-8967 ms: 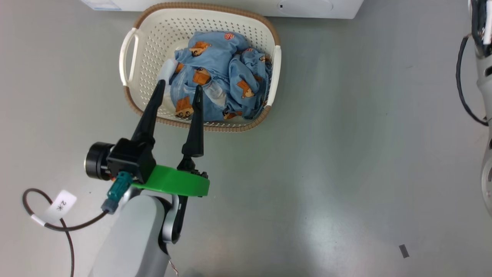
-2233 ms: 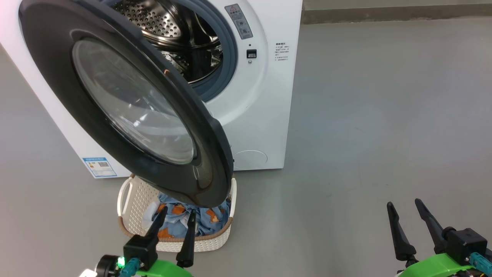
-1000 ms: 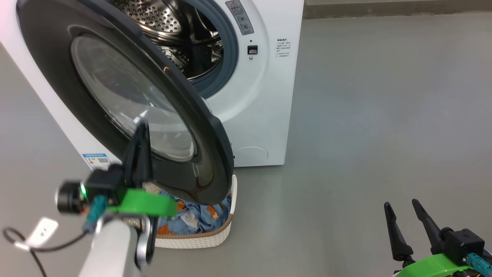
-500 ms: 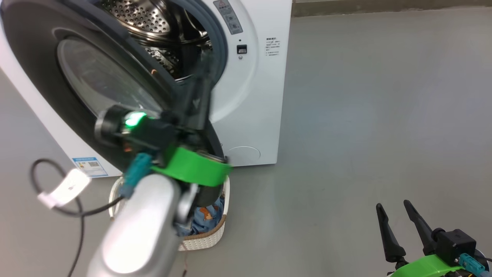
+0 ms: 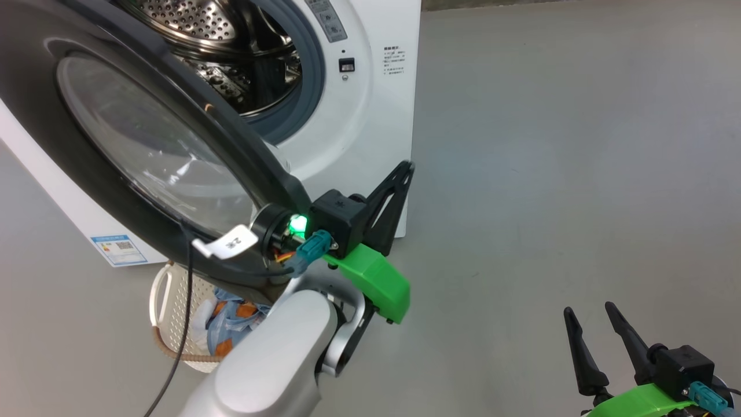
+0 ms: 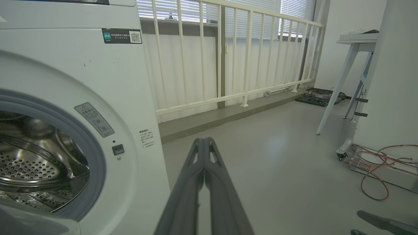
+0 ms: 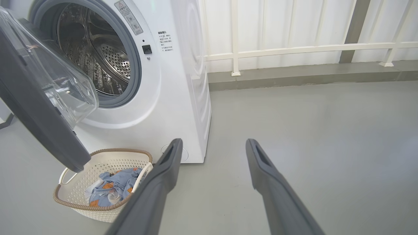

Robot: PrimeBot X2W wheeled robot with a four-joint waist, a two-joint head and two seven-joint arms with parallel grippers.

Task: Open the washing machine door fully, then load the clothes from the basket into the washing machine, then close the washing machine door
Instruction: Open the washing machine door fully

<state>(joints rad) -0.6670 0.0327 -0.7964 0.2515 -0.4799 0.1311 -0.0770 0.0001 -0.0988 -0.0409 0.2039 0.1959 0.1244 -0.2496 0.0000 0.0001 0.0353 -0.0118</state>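
Note:
The white washing machine [image 5: 370,110] stands at the upper left with its steel drum [image 5: 220,35] exposed. Its round black door [image 5: 145,150] hangs partly open, swung out over the basket [image 5: 168,289]. The cream basket sits on the floor below the door and holds the light blue clothes [image 7: 111,189]. My left gripper [image 5: 405,169] is shut and empty, raised just right of the door's free edge, in front of the machine's lower right corner. In the left wrist view the left gripper [image 6: 204,142] points past the machine's front. My right gripper [image 5: 587,315] is open, low at the right over bare floor.
Grey floor [image 5: 567,145] stretches to the right of the machine. A white railing [image 6: 228,49] runs along the back wall. A white table's legs [image 6: 343,81] and loose cables [image 6: 378,169] lie far right. My left arm's tagged cable [image 5: 185,289] hangs in front of the door.
My left gripper has risen from the basket, shut, and swung right past the door's free edge. The head camera has shifted. The right gripper has moved and opened.

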